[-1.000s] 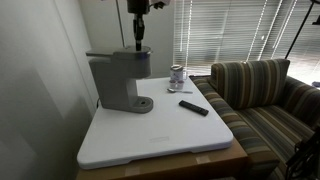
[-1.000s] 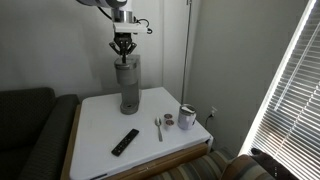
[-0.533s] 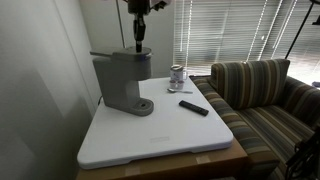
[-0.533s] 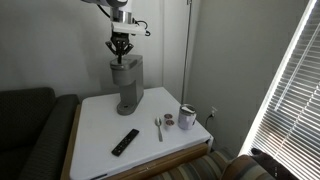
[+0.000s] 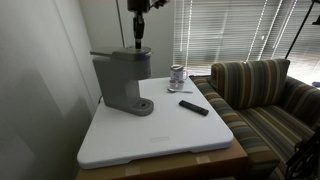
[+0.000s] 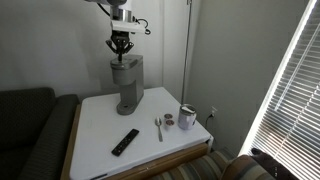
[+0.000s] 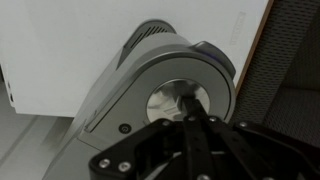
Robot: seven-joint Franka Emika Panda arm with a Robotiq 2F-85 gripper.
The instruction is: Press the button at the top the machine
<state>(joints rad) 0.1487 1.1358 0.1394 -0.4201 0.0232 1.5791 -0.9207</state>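
- Your pincer, in an exterior view, hangs straight down with its tips right at the top of the grey machine; you cannot confirm contact from here.
- In that view the machine stands at the back of the white worktop, close to the wall. A small shiny mug and a black remote lie off toward the striped sofa.
- In an exterior view, the pincer narrows to a point over the machine, fingers drawn together. On the worktop in front of the machine lie the remote, a spoon and the mug.
- In the wrist view you look down on the machine's rounded head. The pincer has its two fingers meeting along a thin line, closed on nothing, right over the round silver button set in the head.
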